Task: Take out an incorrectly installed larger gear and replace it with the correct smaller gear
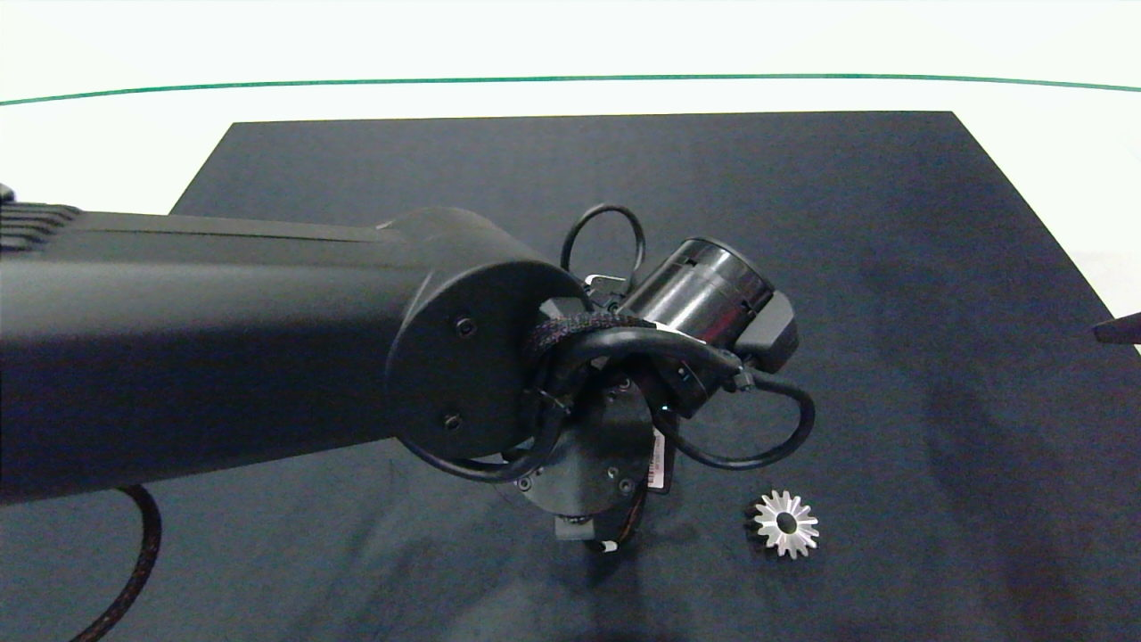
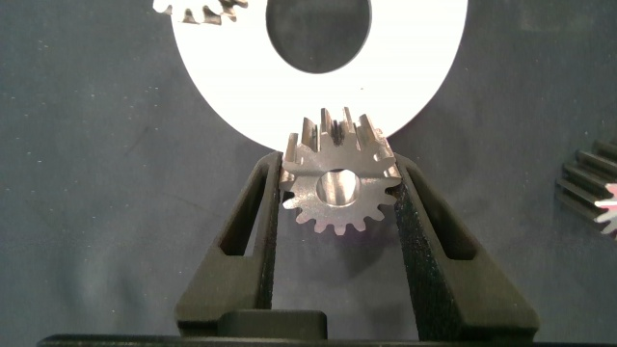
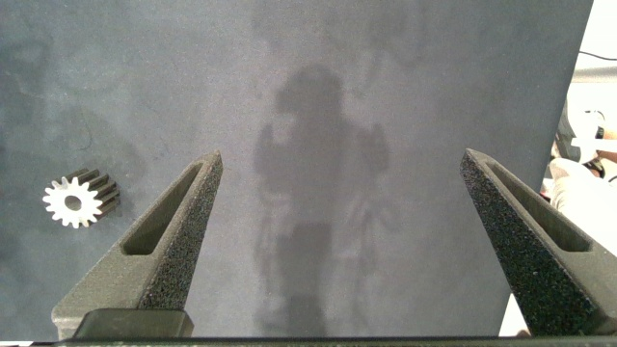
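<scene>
The smaller gear [image 2: 339, 183] is gleaming as bare, bright metal with machined teeth — it is sitting pinched between the left gripper's [image 2: 337, 193] fingers [image 2: 258, 222], whose pads are looking like coarse, matt black foam. Behind it a flat white disc [image 2: 222, 67] is showing smooth and glare-bright. The dark mat [image 1: 891, 223] is reading as matt, faintly mottled cloth — the larger gear [image 1: 785, 524] is shining silver on it.

I see the left gripper [image 2: 337, 207] over the mat [image 1: 891, 267], clamping the smaller gear [image 2: 339, 178] just before a flat ring [image 2: 318, 63]. Right of the left arm [image 1: 223, 339], the larger gear [image 1: 785, 524] lies on the mat.
</scene>
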